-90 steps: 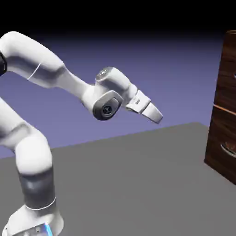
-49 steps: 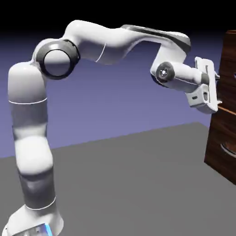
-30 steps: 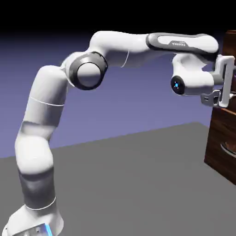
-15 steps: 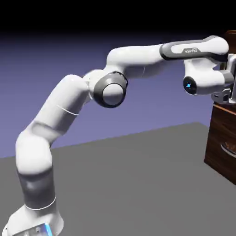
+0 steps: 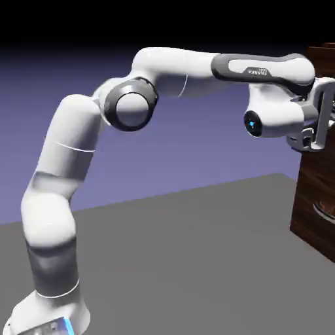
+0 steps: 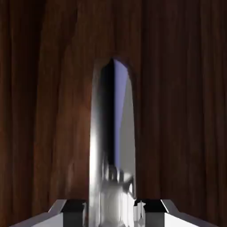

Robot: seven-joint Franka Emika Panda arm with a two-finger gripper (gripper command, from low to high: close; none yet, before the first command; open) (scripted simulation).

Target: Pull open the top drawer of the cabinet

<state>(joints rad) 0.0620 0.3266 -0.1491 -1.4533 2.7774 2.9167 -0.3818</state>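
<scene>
- The gripper (image 6: 112, 212) has its grey fingers (image 6: 73, 208) clamped on the silver handle (image 6: 111, 146), centre of the hand view.
- That handle belongs to the top drawer (image 6: 177, 111); the cabinet (image 5: 320, 190) sits at the exterior view's right edge.
- Grasp looks done; the drawer is already partly open, and the straight pull outward goes on, leftward in the exterior view.

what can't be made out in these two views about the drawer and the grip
- Exterior view: the tall dark brown wood-grain cabinet is cut off by the right edge; the white hand hides the two-finger gripper tips.
- Hand view: the thin silver metal handle fills the middle between the grey fingertips; the top drawer edges lie outside the frame.
</scene>
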